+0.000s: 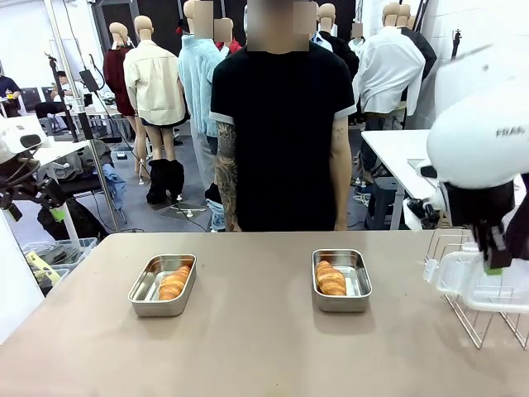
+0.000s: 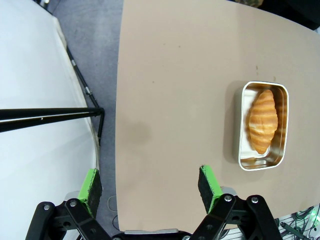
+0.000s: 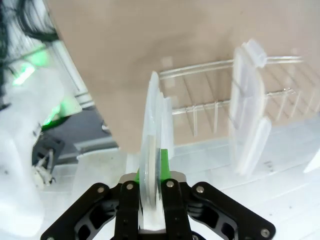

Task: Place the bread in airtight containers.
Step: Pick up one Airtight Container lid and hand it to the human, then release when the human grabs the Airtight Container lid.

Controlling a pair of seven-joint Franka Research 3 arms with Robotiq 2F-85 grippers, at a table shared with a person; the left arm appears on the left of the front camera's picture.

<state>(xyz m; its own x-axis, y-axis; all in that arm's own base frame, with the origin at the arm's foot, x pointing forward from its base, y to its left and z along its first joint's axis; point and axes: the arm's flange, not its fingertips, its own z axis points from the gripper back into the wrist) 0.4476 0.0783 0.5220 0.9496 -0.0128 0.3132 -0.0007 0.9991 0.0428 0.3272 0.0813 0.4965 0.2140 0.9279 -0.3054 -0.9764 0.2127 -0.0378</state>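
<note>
Two airtight containers stand open on the tan table, the left one and the right one. Each holds one golden croissant, the bread. My left gripper hangs open high over the table's edge, and one container with its croissant lies well off to its right. At the table's right end, beside a wire rack, my right gripper is shut on a clear plastic lid, pinched edge-on between the green pads.
The wire rack stands at the table's right end, and a second clear lid stands upright in it. A person in a black shirt stands at the far side with arms down. The table is bare between and in front of the tins.
</note>
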